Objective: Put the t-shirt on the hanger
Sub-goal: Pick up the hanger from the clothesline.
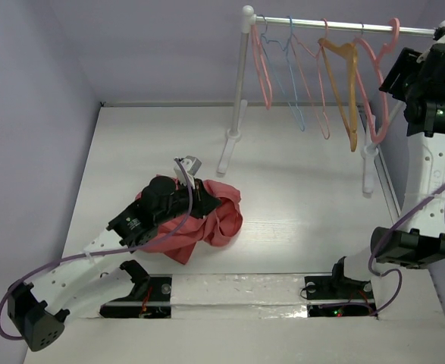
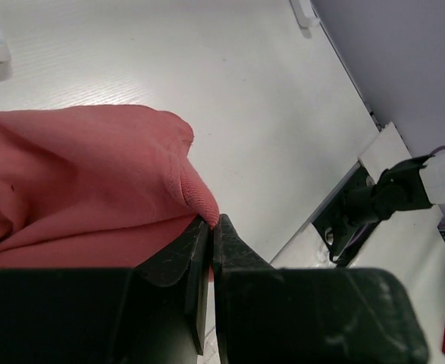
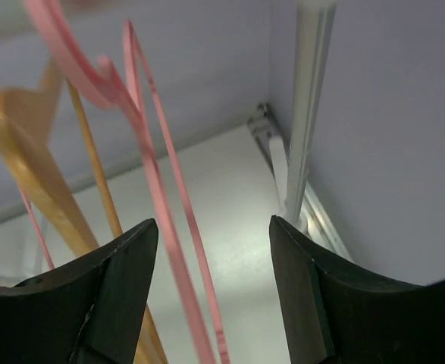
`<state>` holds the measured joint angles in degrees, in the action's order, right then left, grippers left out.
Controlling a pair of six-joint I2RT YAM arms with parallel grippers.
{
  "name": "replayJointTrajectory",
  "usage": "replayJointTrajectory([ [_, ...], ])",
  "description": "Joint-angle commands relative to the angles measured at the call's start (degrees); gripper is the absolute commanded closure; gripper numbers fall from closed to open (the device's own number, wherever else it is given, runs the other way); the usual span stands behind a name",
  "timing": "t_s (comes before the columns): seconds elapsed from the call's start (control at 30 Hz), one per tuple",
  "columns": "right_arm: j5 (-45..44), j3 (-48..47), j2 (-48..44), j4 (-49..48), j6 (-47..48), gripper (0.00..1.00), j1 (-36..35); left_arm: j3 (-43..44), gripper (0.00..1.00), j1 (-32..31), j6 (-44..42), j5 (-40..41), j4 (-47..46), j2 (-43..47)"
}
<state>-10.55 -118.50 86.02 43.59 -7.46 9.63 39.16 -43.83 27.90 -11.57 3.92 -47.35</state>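
The salmon-red t-shirt point(image 1: 211, 220) hangs crumpled from my left gripper over the white table in front of the left arm. My left gripper point(image 1: 194, 203) is holding it up. In the left wrist view the gripper point(image 2: 213, 224) is shut on a rounded fold of the t-shirt point(image 2: 78, 174). The thick pink hanger point(image 1: 393, 32) hangs at the right end of the rail. My right gripper point(image 1: 393, 76) is raised beside it. In the right wrist view the gripper point(image 3: 213, 231) is open, and the hanger's pink bars point(image 3: 158, 189) hang between the jaws, nearer the left finger, untouched.
A white rack with a metal rail point(image 1: 321, 25) stands at the back on two posts point(image 1: 233, 114). Thin pink and blue wire hangers point(image 1: 283, 61) and an orange-tan hanger point(image 1: 343, 68) hang on it. The right post point(image 3: 307, 114) and the wall are close by my right gripper.
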Motion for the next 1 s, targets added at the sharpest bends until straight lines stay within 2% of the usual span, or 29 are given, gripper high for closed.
replayJointTrajectory([
  [0.0, 12.28, 1.34, -1.39, 0.44, -0.53, 0.34, 4.25, -0.31, 1.00, -0.90, -0.65, -2.49, -3.57, 2.18],
  [0.03, 15.70, 1.25, -0.60, 0.61, -0.97, 0.34, 4.95, -0.40, 1.00, -0.90, -0.65, -2.75, -3.48, 2.35],
  [0.23, 22.93, 4.32, 0.55, 0.44, -3.08, 0.35, 5.49, -1.71, 1.00, -1.42, 0.05, -5.39, -6.29, 2.62],
  [0.47, 22.85, 3.89, -0.50, -1.41, -3.26, 0.36, 5.49, -2.60, 1.00, -1.43, 0.66, -7.06, -8.32, 1.92],
  [0.77, 26.63, -0.15, 1.34, -0.53, -4.93, 0.31, 5.49, -2.86, 1.00, -1.43, 0.75, -6.97, -8.93, 1.21],
  [0.97, 22.08, -1.37, 5.02, 1.48, -3.96, 0.30, 1.45, -2.95, 1.00, -1.43, 0.75, -6.53, -8.85, 1.12],
])
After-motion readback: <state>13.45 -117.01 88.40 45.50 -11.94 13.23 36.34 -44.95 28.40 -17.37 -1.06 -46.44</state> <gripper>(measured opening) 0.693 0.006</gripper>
